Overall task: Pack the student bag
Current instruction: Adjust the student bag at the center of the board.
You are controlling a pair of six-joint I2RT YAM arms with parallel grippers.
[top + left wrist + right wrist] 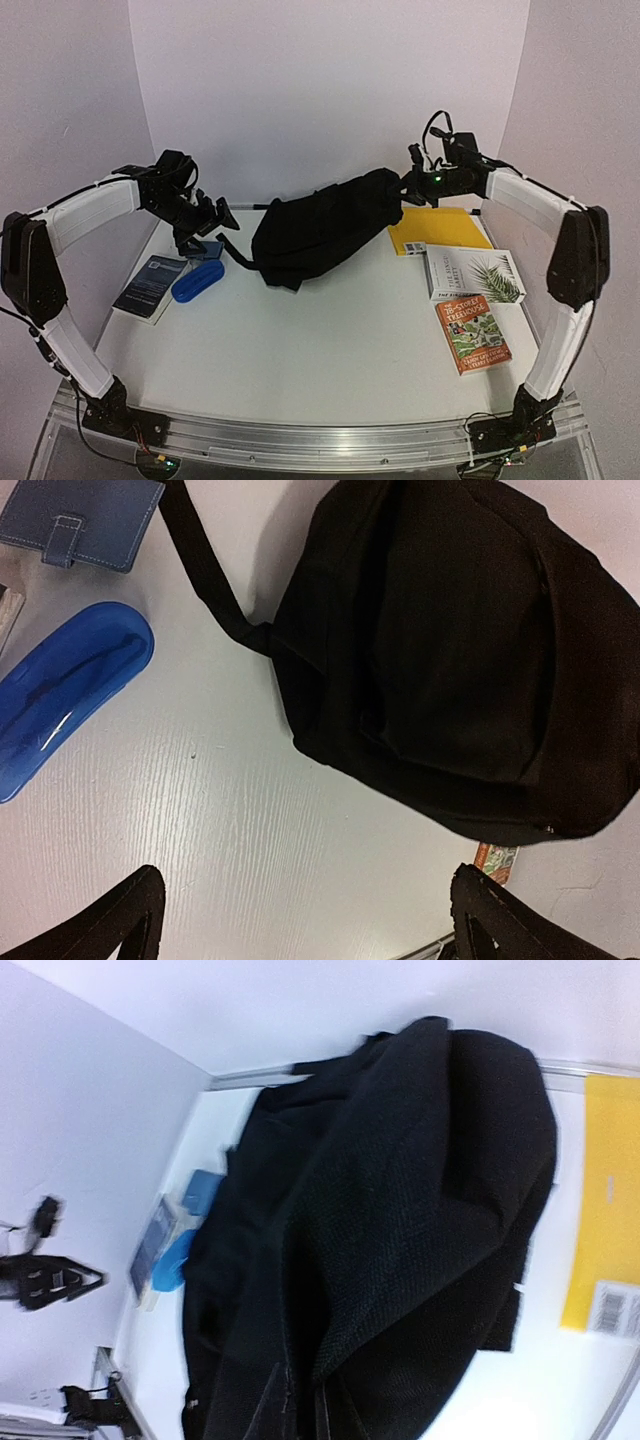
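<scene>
The student bag (pixel 320 232) is a large black fabric backpack lying at the back middle of the table, its right end raised. My right gripper (pixel 410 187) is shut on the fabric at that raised end; in the right wrist view the fingers (pixel 290 1412) pinch a fold of the bag (pixel 400 1210). My left gripper (pixel 215 218) hangs open and empty just left of the bag. In the left wrist view its gripper (pixel 310 920) is above bare table, with the bag (pixel 450 650) ahead and a strap (pixel 205 570) trailing left.
A blue pencil case (pixel 197 281) and a blue wallet (pixel 80 515) lie left of the bag, with a dark booklet (pixel 150 287) beside them. On the right are a yellow envelope (pixel 440 230), a white book (pixel 472 273) and an orange book (pixel 472 333).
</scene>
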